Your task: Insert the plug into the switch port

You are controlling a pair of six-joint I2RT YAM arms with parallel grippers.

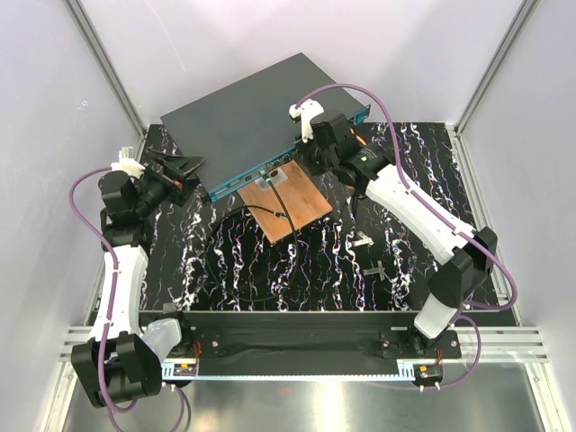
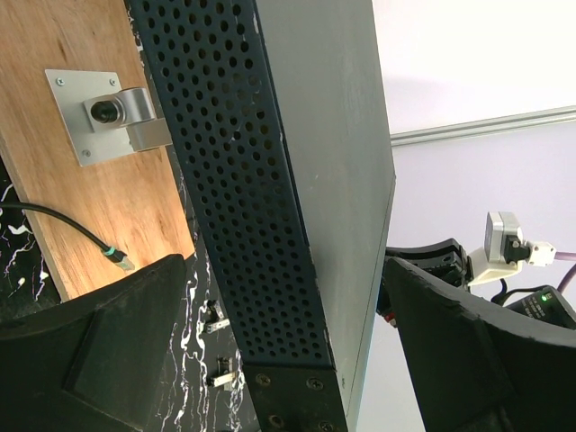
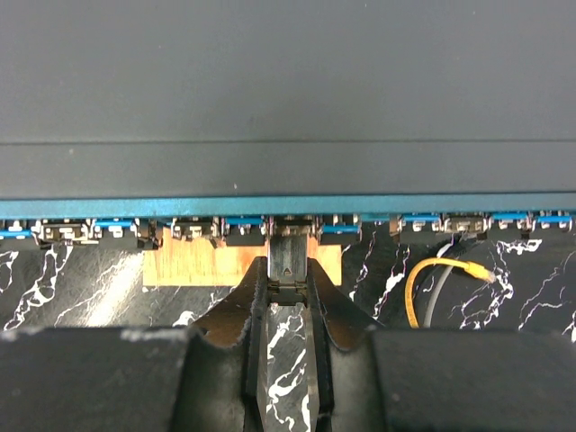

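Plug [image 3: 290,259] pinched in right hand [image 3: 289,286], tip at port row [image 3: 270,225] on switch [image 3: 288,90] front; left hand [image 2: 288,351] spread wide, facing switch's perforated side.

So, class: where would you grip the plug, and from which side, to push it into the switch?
Grip the plug by its rear body, across the narrow sides, coming from in front of the switch. It points straight at the ports, so jaws behind it leave the tip free.

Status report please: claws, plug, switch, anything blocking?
Left claw open, straddling switch corner. Right claw shut on plug, nose at a front port. Nothing visible blocking it.
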